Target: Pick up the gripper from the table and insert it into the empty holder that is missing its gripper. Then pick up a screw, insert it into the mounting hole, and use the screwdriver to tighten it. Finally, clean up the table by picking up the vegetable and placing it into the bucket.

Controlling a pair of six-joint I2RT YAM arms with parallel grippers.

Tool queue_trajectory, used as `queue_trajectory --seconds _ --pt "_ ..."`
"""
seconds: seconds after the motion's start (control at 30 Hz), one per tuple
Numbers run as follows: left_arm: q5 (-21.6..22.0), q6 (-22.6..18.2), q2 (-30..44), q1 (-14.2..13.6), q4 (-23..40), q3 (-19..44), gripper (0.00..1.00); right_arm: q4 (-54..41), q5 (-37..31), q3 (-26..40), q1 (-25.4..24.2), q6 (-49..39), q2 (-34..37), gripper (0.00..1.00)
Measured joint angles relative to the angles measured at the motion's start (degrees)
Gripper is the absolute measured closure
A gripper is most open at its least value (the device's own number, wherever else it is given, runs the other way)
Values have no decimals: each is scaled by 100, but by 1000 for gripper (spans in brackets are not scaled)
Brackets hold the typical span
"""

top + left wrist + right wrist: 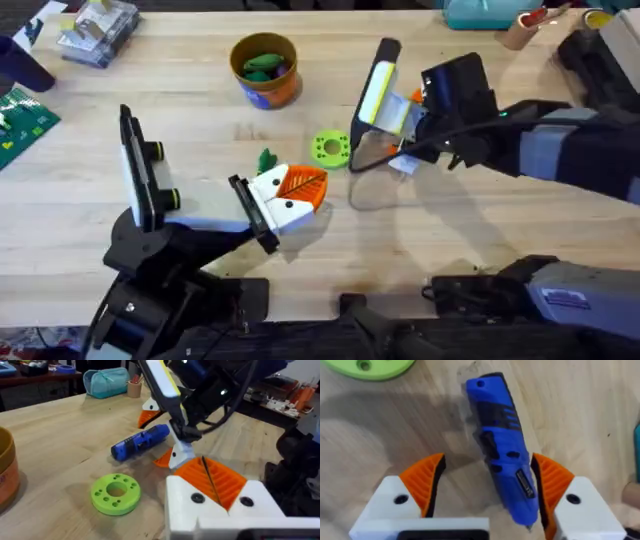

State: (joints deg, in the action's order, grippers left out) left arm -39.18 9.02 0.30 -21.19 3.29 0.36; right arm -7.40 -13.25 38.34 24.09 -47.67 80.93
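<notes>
- Right gripper (pixel 482 490) is down over the screwdriver (pixel 502 447), and its 2 orange fingers (pixel 422 480) stand wide apart on either side of the blue barrel, which lies flat on the table (pixel 120 215). One finger sits just beside the barrel, maybe touching; the other is well clear. Nothing is clamped.
- From the left wrist view, that screwdriver (pixel 140 442) lies on the wood beyond the lime-green ring (pixel 116 492), with the right arm (pixel 200 390) leaning in above it.
- Left gripper (pixel 290 195) sits near the middle of the table: 2 orange ribbed fingers, each mounted in its white holder (pixel 225 510), seen close up. It is closed.
- Overhead, the green ring (pixel 330 149) lies between the 2 grippers, just beyond the left one.
- The small dark-green vegetable (pixel 266 160) lies on the table beside the left gripper, on the bucket's side.
- The orange bucket (pixel 265 70) stands farther back, upright, with green pieces inside it.
- A teal pouch (pixel 106 382) sits at the far edge of the table.
</notes>
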Motion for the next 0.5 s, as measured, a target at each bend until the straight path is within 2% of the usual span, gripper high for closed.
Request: queue_trajectory --seconds 0.13,0.3,0.5 --pt "0 0 2 0 0 0 985 -949 123 256 33 796 -249 7" --pt "0 0 2 0 0 0 985 -2331 532 1090 33 1615 -686 7" --pt "0 0 0 0 0 0 985 -3024 781 1936 40 2788 -1204 6"
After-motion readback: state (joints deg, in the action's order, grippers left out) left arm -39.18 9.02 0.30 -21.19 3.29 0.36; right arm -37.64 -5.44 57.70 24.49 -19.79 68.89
